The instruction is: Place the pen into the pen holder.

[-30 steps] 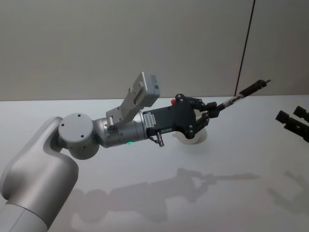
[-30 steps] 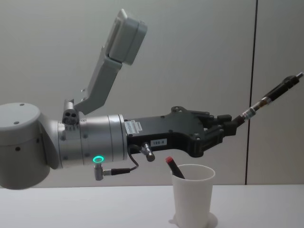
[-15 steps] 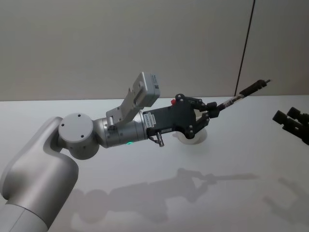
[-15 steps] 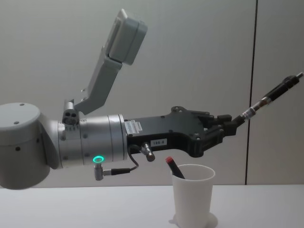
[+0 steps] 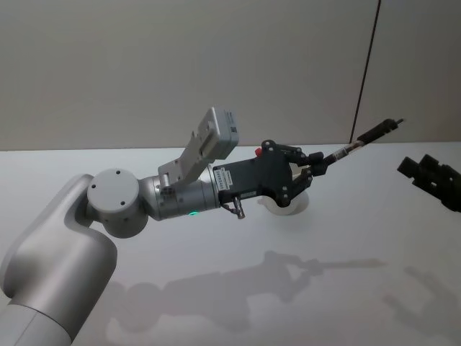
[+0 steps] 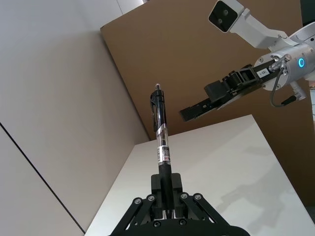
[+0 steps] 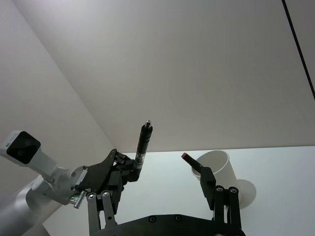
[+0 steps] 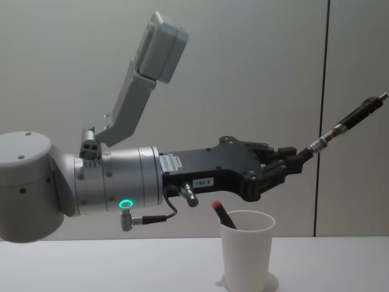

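Edging inward from the right, the right gripper (image 5: 418,164) hangs open-fingered and empty. Over the white tapered pen holder (image 8: 246,252), the left gripper (image 8: 293,159) is clamped on the black pen (image 8: 347,123), which slants upward. A red-capped pen (image 8: 222,214) leans inside the cup.

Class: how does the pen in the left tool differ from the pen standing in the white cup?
The held pen is clamped in the left tool, in the air; the red-tipped pen leans inside the cup. The held pen shows most of its length; the red-tipped pen shows just its top. Both slant.
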Action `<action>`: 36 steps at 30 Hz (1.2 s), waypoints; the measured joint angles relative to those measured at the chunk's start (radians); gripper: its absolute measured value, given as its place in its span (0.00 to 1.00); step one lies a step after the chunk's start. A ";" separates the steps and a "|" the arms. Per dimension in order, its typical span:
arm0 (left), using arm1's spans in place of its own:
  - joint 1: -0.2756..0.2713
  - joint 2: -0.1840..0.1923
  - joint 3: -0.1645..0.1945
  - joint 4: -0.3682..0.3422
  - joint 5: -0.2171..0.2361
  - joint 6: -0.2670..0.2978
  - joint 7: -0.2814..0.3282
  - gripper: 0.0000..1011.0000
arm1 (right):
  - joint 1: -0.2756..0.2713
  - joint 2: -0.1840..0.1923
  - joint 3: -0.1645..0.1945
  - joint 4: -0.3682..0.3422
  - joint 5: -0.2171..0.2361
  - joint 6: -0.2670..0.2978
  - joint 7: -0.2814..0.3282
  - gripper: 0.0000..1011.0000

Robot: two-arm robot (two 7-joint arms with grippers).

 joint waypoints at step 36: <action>0.000 0.000 0.000 0.000 0.000 0.000 0.000 0.13 | 0.019 -0.043 -0.080 -0.132 0.072 0.123 -0.310 0.99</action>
